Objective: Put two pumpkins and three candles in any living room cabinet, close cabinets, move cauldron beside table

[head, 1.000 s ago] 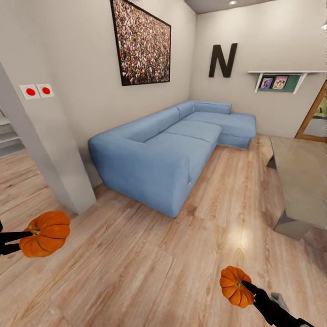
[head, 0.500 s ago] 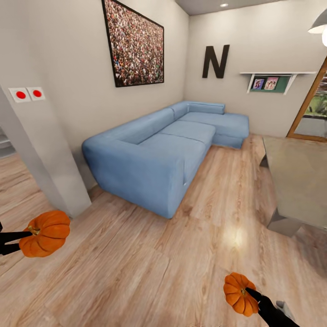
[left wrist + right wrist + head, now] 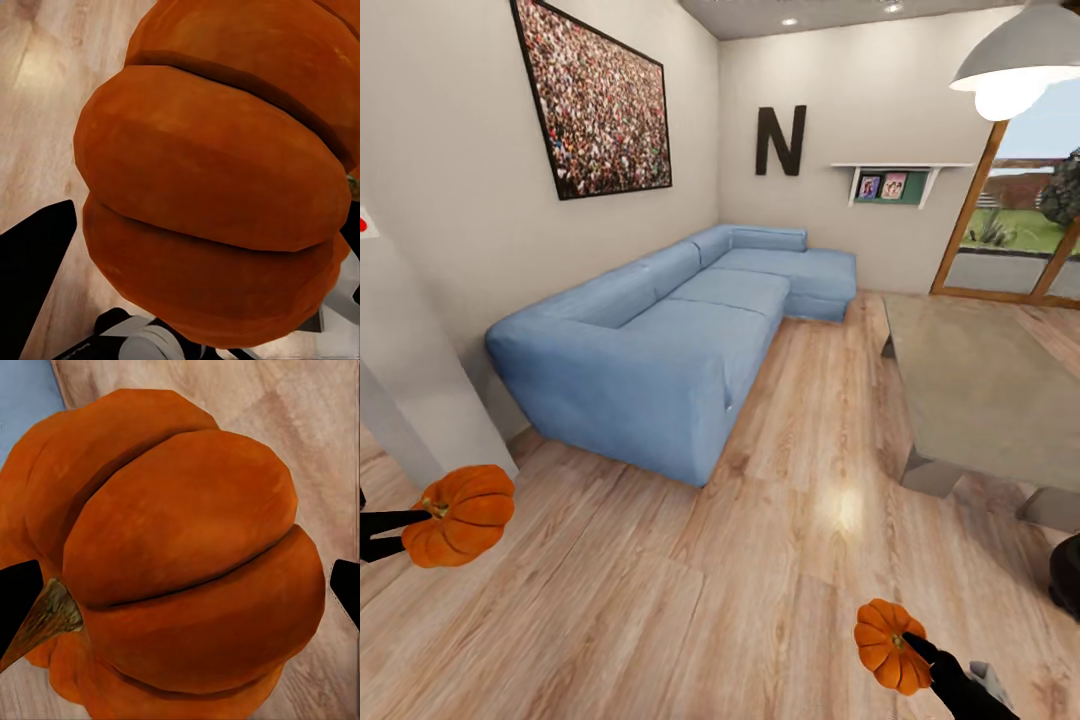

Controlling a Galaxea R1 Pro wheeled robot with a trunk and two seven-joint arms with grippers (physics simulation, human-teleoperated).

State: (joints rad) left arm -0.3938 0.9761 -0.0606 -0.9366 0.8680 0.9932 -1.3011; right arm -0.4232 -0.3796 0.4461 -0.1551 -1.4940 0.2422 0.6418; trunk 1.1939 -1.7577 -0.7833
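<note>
Both pincers are closed on cargo: the left gripper [image 3: 400,533] clamps one bright-orange ribbed pumpkin [image 3: 460,515], the right gripper [image 3: 916,647] pinches the second orange pumpkin [image 3: 888,645]. Ahead of them stands the long blue fabric corner sofa [image 3: 660,340]; right of it sits the low grey-beige slab table [image 3: 980,390], and by the table's near corner a matte black rounded shape [image 3: 1066,575], probably the cauldron. Judging by this, both pumpkins are collected but not stowed; candles, cabinet closing and cauldron placement seem to remain.
</note>
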